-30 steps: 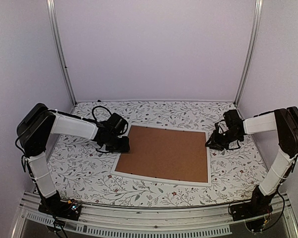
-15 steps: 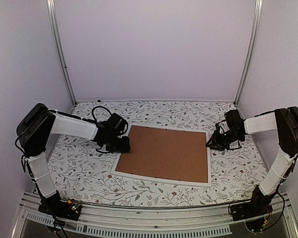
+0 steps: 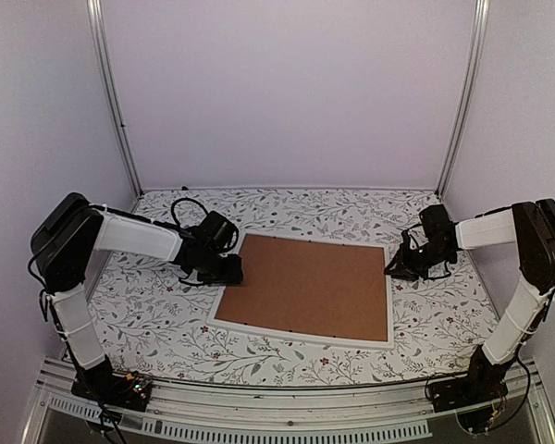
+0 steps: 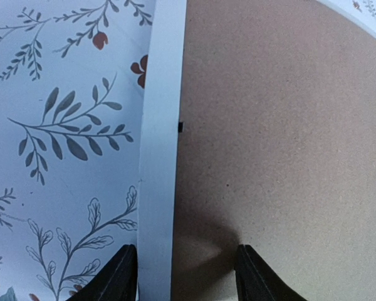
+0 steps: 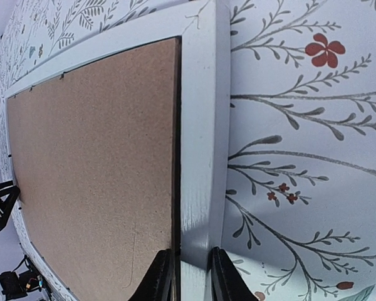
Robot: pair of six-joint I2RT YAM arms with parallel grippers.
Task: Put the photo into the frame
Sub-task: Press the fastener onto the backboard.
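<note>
The frame [image 3: 301, 335] lies face down mid-table [image 3: 157, 310], a brown backing board [image 3: 305, 287] filling it. At its left edge, the left gripper [image 4: 185, 249] has its jaws spread, one finger outside the white rim and the other over the board. At the right edge, the right gripper [image 5: 191, 257] has its jaws set narrow on either side of the rim; whether they pinch it cannot be told. The board hides whatever sits beneath it, and both wrist views show only the fingertips.
</note>
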